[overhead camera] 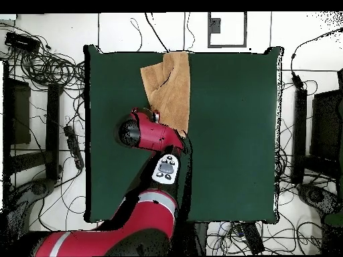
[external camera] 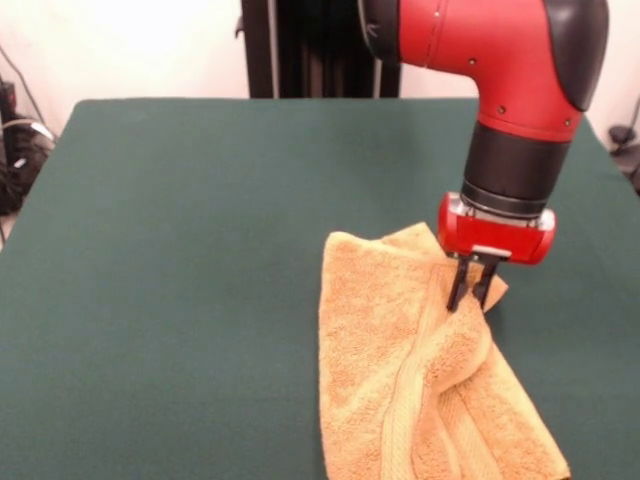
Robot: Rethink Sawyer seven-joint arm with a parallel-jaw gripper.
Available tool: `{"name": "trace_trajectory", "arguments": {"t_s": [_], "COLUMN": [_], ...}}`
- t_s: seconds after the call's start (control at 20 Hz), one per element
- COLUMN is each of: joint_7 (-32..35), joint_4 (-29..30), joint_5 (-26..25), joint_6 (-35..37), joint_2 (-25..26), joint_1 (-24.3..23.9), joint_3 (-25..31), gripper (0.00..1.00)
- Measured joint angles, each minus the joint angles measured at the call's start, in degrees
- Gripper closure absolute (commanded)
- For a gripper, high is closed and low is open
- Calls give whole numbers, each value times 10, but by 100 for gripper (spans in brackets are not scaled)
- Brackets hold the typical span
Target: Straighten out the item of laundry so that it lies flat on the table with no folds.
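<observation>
The orange-tan towel (external camera: 385, 340) lies crumpled on the dark green table (external camera: 180, 260), at the near right in the front view, and runs off the picture's lower edge. A raised ridge with a paler woven band runs down its middle. My gripper (external camera: 470, 297) points down at the towel's far right corner, with its black fingers close together and pinching a fold of cloth. In the overhead view the towel (overhead camera: 171, 83) lies at the table's (overhead camera: 234, 134) far edge, left of centre. My red arm covers the towel's near end and hides the gripper there.
Cables and black equipment lie on the floor around the table in the overhead view (overhead camera: 47, 67). The robot's black pedestal (external camera: 310, 50) stands at the table's far side in the front view.
</observation>
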Motion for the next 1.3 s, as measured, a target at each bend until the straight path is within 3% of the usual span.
{"name": "trace_trajectory", "arguments": {"t_s": [0.15, 0.6, 1.0, 1.3], "joint_7": [0, 0, 0, 0], "joint_4": [-10, -72, -137, -163], "joint_5": [-10, -71, -130, -160], "joint_6": [45, 183, 220, 227], "joint_2": [-10, -45, -56, -56], "joint_1": [-19, -140, -240, -259], "joint_3": [0, 1, 11, 33], "gripper": [100, 100, 100, 100]}}
